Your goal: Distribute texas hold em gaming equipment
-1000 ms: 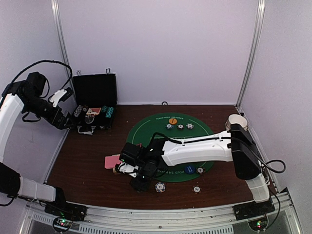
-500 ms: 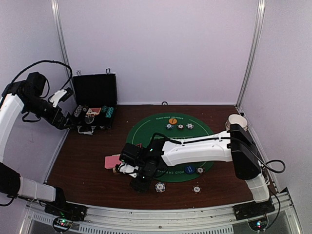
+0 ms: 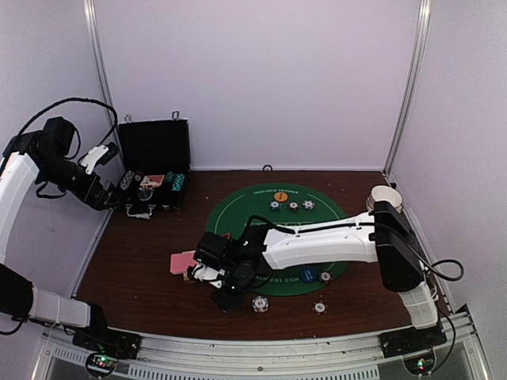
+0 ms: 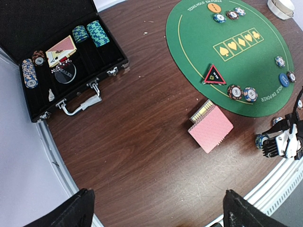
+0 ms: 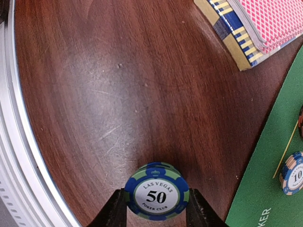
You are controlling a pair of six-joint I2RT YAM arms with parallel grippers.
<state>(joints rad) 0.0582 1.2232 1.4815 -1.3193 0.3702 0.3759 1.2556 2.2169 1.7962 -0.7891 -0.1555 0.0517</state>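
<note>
1. Right jaws: I am pinching a blue-green chip marked 50. Both fingers are pressing on its striped rim, one on each side.
2. The chip is sitting centred between those jaws, on the bare desk or just over it; I cannot tell which.
3. Around the right jaws: the pink-backed card deck is lying ahead and to the right, well apart. The green mat is starting just to the right, and the edge rail is running along the left.
4. Left jaws: spread wide and carrying nothing. The black case is lying ahead and to their left.
5. Step in hand, as I am judging it: dealing a chip stake to a seat just off the mat, near the deck.
6. Next move, if this is the spot: parting the jaws evenly, then rising straight up so neither finger drags the chip sideways.
</note>
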